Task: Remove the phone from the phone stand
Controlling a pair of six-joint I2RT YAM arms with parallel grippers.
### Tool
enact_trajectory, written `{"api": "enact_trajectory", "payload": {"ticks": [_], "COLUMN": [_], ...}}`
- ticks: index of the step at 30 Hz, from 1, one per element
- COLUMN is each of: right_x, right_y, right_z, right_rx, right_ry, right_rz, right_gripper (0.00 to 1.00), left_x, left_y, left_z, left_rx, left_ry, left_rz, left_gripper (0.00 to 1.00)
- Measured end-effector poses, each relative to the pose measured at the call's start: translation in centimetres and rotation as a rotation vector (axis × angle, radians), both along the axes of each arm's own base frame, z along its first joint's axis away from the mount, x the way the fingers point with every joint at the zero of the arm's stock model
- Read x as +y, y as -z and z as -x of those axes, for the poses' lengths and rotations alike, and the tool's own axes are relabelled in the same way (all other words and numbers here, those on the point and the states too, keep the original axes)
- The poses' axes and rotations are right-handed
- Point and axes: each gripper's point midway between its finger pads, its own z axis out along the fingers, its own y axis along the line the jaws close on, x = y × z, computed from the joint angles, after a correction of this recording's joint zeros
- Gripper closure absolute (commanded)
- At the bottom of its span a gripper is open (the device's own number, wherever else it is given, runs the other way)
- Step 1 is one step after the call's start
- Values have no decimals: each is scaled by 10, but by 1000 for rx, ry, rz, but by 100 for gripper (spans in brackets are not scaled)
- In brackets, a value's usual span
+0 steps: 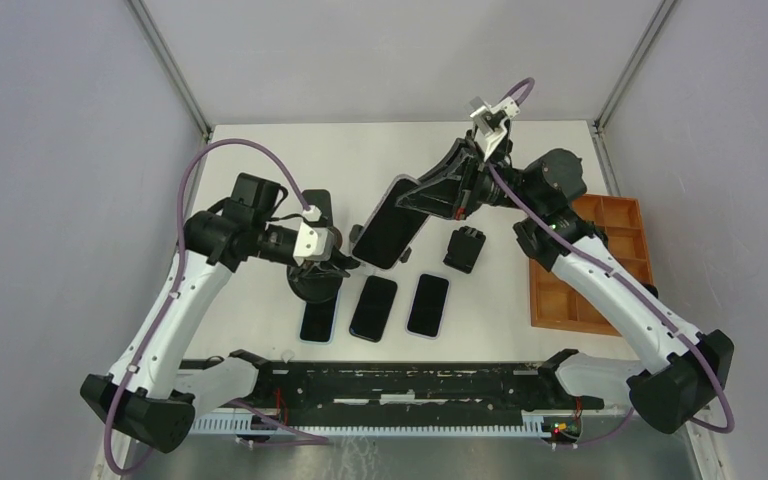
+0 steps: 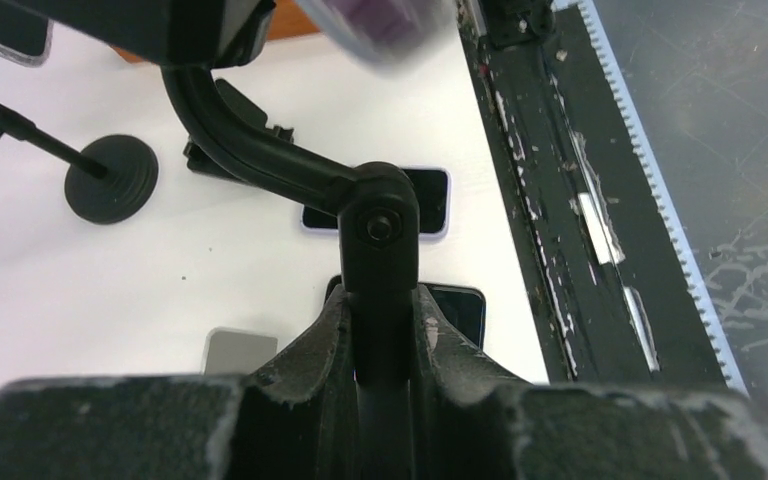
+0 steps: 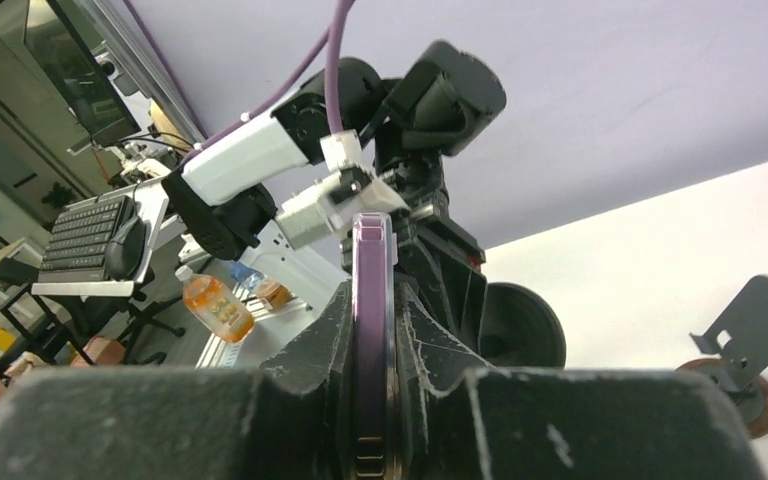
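Roughly midway, we judge. Right gripper (image 1: 407, 205) is clamped on the phone (image 1: 385, 228), fingers narrow against its two faces. The right wrist view shows the purple phone (image 3: 370, 290) edge-on between the pads. Left gripper (image 1: 332, 250) is closed tight on the stem of the phone stand (image 1: 315, 283), just below the hinge bolt, bracing it. Phone is up off the table and tilted, over the middle of the tabletop, a bit toward the far edge and just beside the left gripper. Stand base is held up off the table, left of centre, closer to the near edge.

Done: both grasps are made. Left to do: pull the phone clear of the cradle and set it down, we'd guess by the three spare phones (image 1: 373, 307) lying flat in a row along the near edge.

Hard to tell: whether the phone is seated in the cradle or already out. Top view hides the cradle behind the phone and right gripper. Left wrist view cuts off the top of the stand arm and blurs it. Small black holder (image 1: 465, 248) sits mid-table, function unclear. Orange tray (image 1: 552, 300) by the right edge is partly under the right arm, and we can't make out any contents.
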Motion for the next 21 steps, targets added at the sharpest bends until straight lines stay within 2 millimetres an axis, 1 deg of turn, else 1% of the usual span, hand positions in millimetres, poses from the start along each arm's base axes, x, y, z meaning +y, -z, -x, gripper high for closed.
{"api": "enact_trajectory", "payload": {"ticks": [3, 6, 8, 9, 10, 12, 13, 15, 17, 19, 20, 21], "right_x": [-5, -10, -16, -24, -31, -49, -57, -71, -79, -86, -87, -89], "right_y": [-16, -24, -33, -46, -56, -84, -97, -121, -136, -146, -147, -146], "right_z": [-1, -4, -12, -21, -26, -33, -33, -24, -13, -4, -2, -3], "right_rx": [-38, -42, -59, -87, -112, -178, -212, -278, -322, -352, -357, -351], "right_ry": [14, 26, 66, 125, 161, 251, 286, 326, 341, 354, 362, 372], "right_rz": [-13, -12, -24, -50, -68, -112, -131, -166, -186, -195, -192, -183], "right_gripper": [100, 100, 100, 100, 100, 100, 100, 100, 100, 100, 100, 100], "left_x": [3, 4, 7, 12, 15, 18, 19, 19, 18, 15, 13, 9], "left_y": [1, 1, 7, 15, 21, 27, 28, 30, 29, 24, 19, 11], "left_z": [3, 4, 6, 8, 12, 15, 15, 13, 11, 5, 0, -9], "left_rx": [-8, -12, 4, 26, 55, 89, 92, 102, 116, 129, 135, 132], "left_ry": [-3, -4, -15, -24, -30, -37, -38, -46, -60, -89, -107, -134], "left_rz": [-10, -11, -40, -73, -98, -126, -130, -139, -137, -126, -115, -93], "left_gripper": [98, 98, 98, 98, 98, 98, 98, 98, 98, 98, 98, 98]}}
